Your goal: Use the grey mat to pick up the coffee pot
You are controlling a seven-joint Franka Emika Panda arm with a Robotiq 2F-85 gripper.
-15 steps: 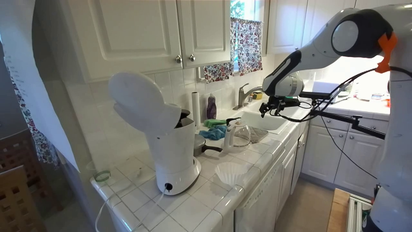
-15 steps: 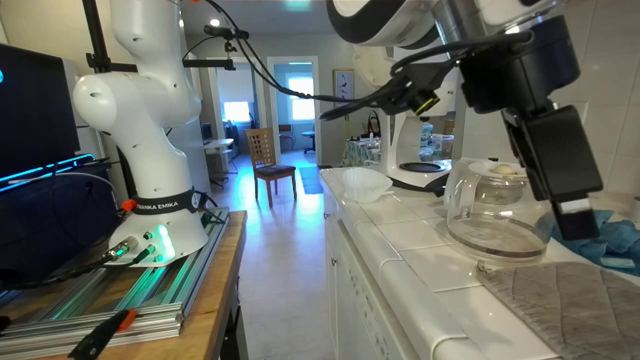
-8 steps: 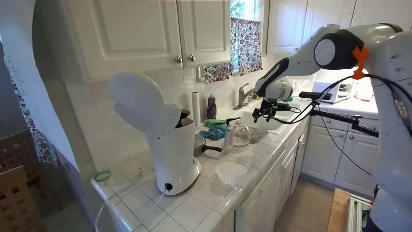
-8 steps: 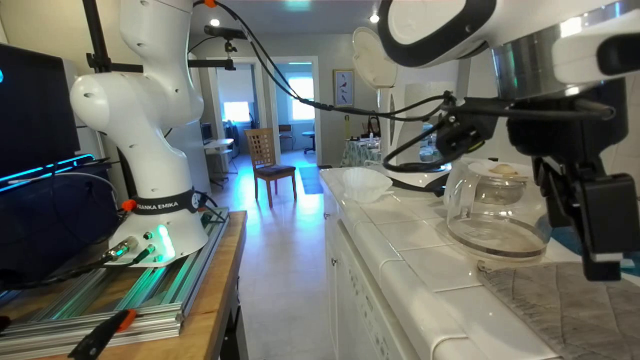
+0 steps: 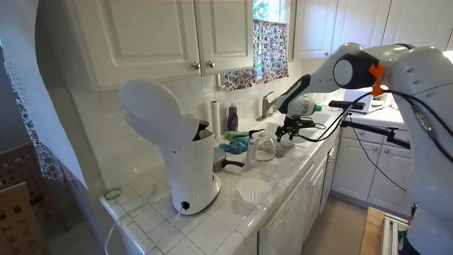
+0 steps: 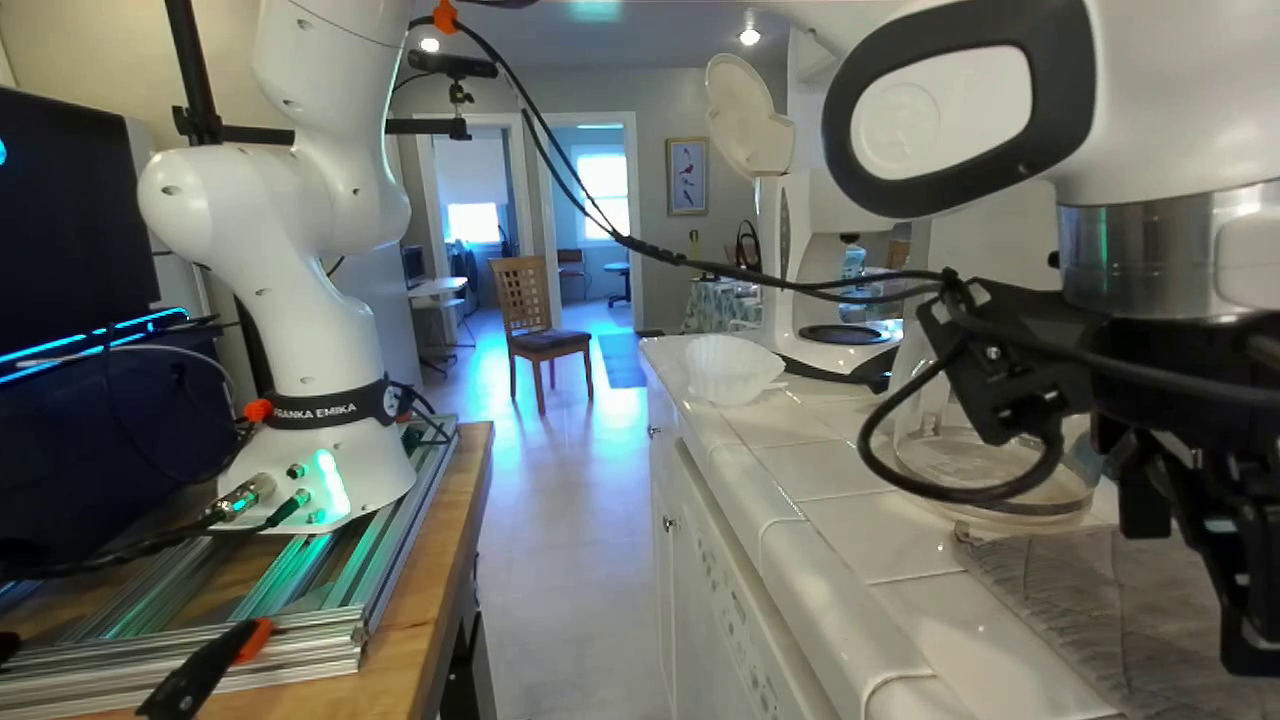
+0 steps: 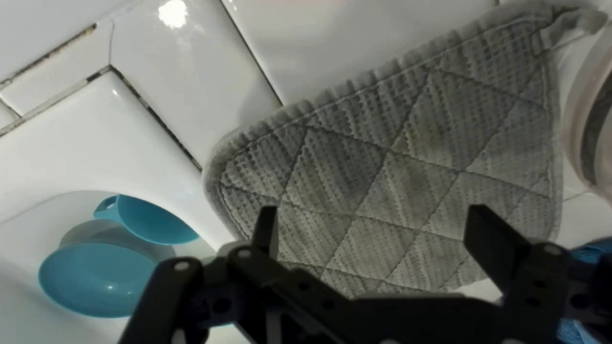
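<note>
The grey mat (image 7: 382, 167) is a quilted square lying flat on the counter. It also shows in both exterior views (image 5: 284, 149) (image 6: 1080, 620). The coffee pot (image 5: 265, 148), a clear glass jug with a pale handle, stands upright beside the mat. A cable partly hides the pot (image 6: 925, 455) in an exterior view, and only its rim shows at the right edge of the wrist view (image 7: 585, 129). My gripper (image 7: 373, 210) is open and empty, pointing down above the mat. It also shows in both exterior views (image 5: 285, 135) (image 6: 1195, 590).
The white coffee machine (image 5: 191, 170) stands nearer the counter's end with its lid up. A paper filter (image 5: 254, 189), a dark-handled pan (image 5: 219, 159) and a blue cloth (image 5: 236, 146) are near the pot. The sink holds blue bowls (image 7: 98, 279).
The arm has come down and my gripper has moved lower, toward the mat and the pot. The gripper has turned from tilted to more upright. The pot and mat have not moved.
</note>
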